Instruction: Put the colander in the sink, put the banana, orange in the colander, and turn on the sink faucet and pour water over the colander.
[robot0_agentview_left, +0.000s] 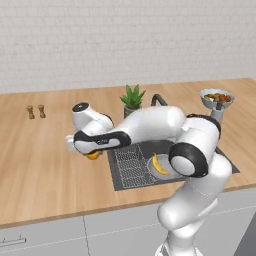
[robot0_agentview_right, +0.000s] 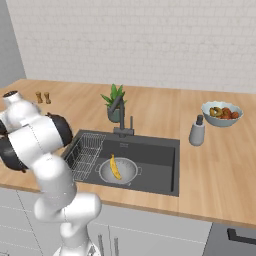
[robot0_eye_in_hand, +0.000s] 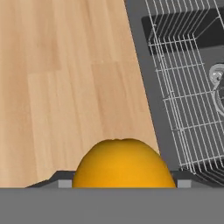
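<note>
Orange (robot0_eye_in_hand: 124, 162) fills the bottom centre of the hand view, sitting right between the two dark fingertips, which press in on it from either side, so the gripper (robot0_eye_in_hand: 124, 183) is clamped on the fruit. In the left base view the same orange (robot0_agentview_left: 92, 155) peeks out as a small bright patch under the hand at centre left of the frame, over the wooden counter (robot0_agentview_left: 45, 160) just beside the left rim of the sink (robot0_agentview_left: 116, 177).

Lower centre of the right base view, the colander (robot0_agentview_right: 120, 171) sits on the floor of the sink (robot0_agentview_right: 160, 160), with the banana (robot0_agentview_right: 115, 167) lying inside it. A wire rack (robot0_agentview_right: 85, 155) stands in the left part of the basin, just beside the colander. The sink faucet (robot0_agentview_right: 120, 117) rises at the back edge of the basin, and a potted plant (robot0_agentview_right: 114, 102) stands behind it.

Towards the upper right of that frame a white bowl of fruit (robot0_agentview_right: 222, 114) rests on the counter, with a grey soap dispenser (robot0_agentview_right: 197, 131) near it. Two small wooden shakers (robot0_agentview_right: 42, 97) stand at upper left.
</note>
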